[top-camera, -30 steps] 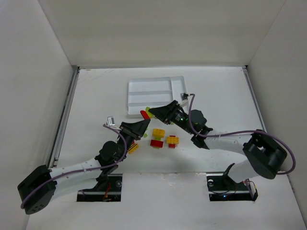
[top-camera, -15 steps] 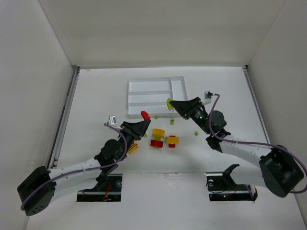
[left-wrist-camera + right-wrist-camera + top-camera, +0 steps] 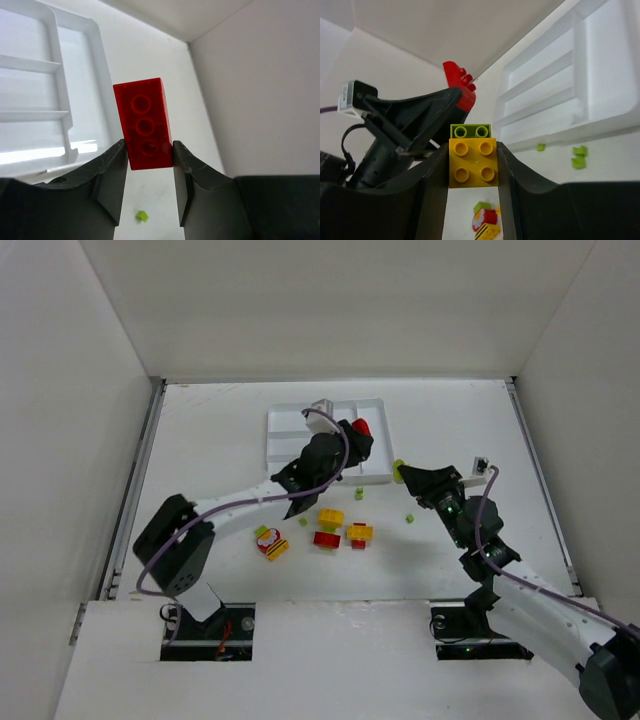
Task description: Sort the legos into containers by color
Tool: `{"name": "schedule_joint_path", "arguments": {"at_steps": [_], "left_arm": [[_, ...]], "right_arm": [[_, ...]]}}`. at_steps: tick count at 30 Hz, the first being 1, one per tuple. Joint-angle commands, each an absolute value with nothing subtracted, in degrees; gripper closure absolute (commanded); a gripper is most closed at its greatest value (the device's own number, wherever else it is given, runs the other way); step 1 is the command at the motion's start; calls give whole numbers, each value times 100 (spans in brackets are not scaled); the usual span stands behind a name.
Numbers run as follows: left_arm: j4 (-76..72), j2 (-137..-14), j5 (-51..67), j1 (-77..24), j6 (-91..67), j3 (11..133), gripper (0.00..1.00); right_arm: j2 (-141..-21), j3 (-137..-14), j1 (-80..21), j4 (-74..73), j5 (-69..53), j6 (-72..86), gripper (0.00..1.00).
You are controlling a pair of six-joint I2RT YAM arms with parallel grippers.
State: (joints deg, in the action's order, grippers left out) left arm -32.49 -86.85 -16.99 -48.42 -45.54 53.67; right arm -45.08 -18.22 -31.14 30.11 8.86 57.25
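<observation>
I judge the sorting to be at its start. The slots I can see in the flat white plastic tray (image 3: pixel 275 430) hold no brick, though my left arm hides a part of them. On the white worktop (image 3: pixel 200 440), at 6 o'clock from the tray, three mixed clumps wait: a yellow-on-red clump (image 3: pixel 328 527), a smaller yellow-and-red clump (image 3: pixel 359 534) at its 3 o'clock, and a red, yellow and green clump (image 3: pixel 269 542) at its 9 o'clock. A few tiny lime green bits (image 3: pixel 358 494) lie around them.

The left hand (image 3: pixel 147 150) is closed narrow on a long red plastic brick (image 3: pixel 143 125), which stands out between the fingers. In the top view it hangs over the 3 o'clock end of the tray, and I cannot tell over which slot. The right hand (image 3: pixel 472 165) pinches a square yellow plastic brick (image 3: pixel 473 162) with a lime green brick (image 3: pixel 470 131) stuck on its outer end. This hand is just off the tray's 4 o'clock corner, not over it. I think this pair needs separating before either colour goes in.
</observation>
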Motion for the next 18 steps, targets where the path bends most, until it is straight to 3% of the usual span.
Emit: {"name": "schedule_joint_path", "arguments": {"at_steps": [1,8,13,18], "left_arm": [[-2112,-9516,-1503,-4759,-3877,6474,84],[-828,-11380,-1459,-4724,-3367,8672,84],[-326,-12136,-1713,-4698,-3156,9579,83],[-132,-12524,-1740,-4663,-3138,10036,73]], "right_arm": [[-3948,-1723,-2949,1918,1748,5291,70],[-3472,-1407,-2711,1582,1740,5238,70],[-3235,-1283,-2615,1573,1705,5116,70],[-3181,-1248,-2430,1555,1486,5063,69]]}}
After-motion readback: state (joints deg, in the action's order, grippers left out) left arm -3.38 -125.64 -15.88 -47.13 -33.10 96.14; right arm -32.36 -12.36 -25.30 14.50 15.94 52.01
